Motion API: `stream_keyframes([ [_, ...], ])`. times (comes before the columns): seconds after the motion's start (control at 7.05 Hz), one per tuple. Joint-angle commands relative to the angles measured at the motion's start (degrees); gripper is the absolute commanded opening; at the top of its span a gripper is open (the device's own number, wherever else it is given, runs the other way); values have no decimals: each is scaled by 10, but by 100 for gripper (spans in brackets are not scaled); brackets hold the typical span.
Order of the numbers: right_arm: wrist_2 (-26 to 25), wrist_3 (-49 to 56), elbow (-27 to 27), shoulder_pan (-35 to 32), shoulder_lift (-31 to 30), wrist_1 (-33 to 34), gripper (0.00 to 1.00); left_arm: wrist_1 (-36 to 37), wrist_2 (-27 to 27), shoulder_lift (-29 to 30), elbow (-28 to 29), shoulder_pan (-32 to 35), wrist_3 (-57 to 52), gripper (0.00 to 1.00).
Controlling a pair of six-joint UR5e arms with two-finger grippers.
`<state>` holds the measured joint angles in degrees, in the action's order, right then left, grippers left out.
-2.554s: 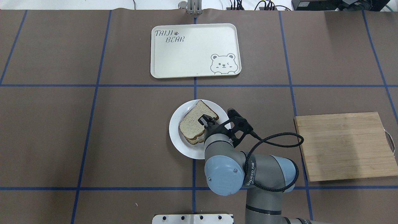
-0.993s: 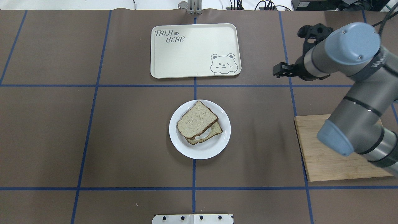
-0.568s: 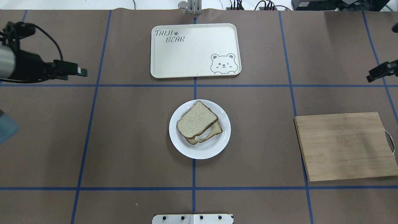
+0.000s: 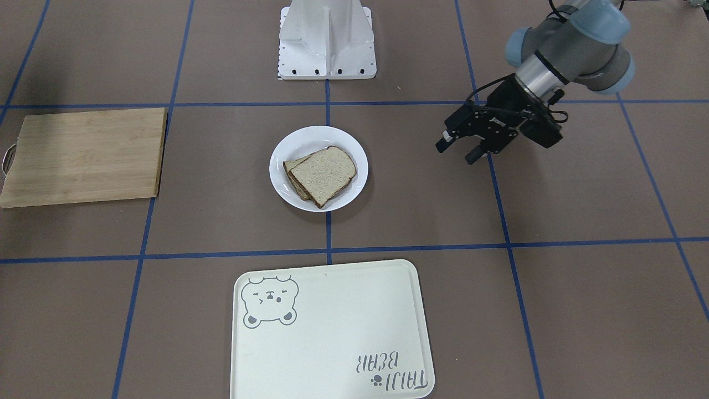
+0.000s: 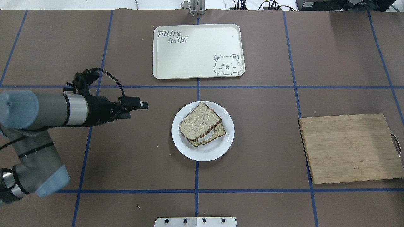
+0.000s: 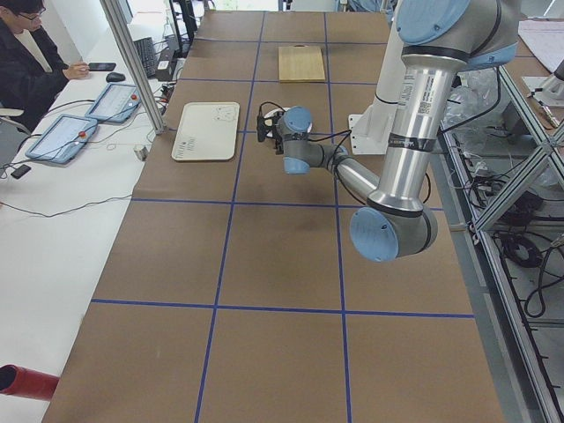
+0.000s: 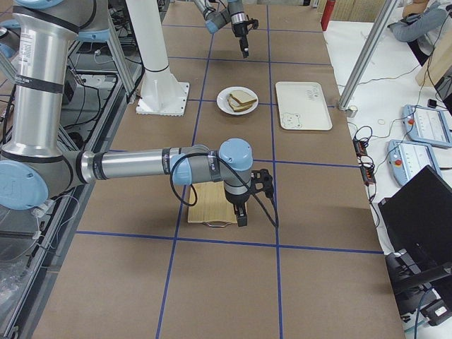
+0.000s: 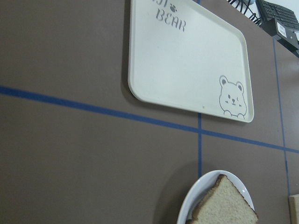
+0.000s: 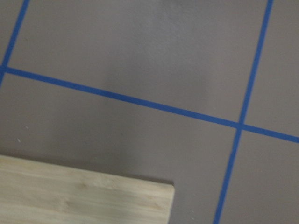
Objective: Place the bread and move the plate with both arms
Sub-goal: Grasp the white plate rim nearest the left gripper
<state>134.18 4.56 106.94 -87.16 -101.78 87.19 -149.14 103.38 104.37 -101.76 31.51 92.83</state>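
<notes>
Resting on the plate, the bread tops another slice; placing looks done, the plate move remains. Left gripper hovers near the plate, jaws apart, empty.

1. I am running this rig in a robotics lab. Under the left gripper, the table is wearing a brown sheet that blue tape lines are dividing into a grid.
2. Back from that gripper, a white pedestal is standing on the table.
3. Across the table from the gripper, an operator is sitting at a white bench with control tablets.
4. An aluminium post is rising at the table's edge on that same far side.
5. Beyond the right gripper, cables and a black screen are lying on the bench.
</notes>
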Motion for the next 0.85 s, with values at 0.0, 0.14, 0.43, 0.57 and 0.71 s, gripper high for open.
stream_keyframes([
  [0.0,16,-1,-2,-11,-7,1,100,-5,-120,42,27,-105,62,86],
  [0.14,16,-1,-3,-12,-7,1,100,-15,-130,46,50,-112,83,80],
  [0.43,15,-2,-3,-12,-7,1,100,-88,-135,71,122,-115,139,75],
  [0.57,14,-2,-3,-12,-7,2,100,-89,-135,96,140,-115,143,73],
  [0.71,14,-2,-3,-12,-6,1,100,-91,-135,95,149,-116,142,70],
])
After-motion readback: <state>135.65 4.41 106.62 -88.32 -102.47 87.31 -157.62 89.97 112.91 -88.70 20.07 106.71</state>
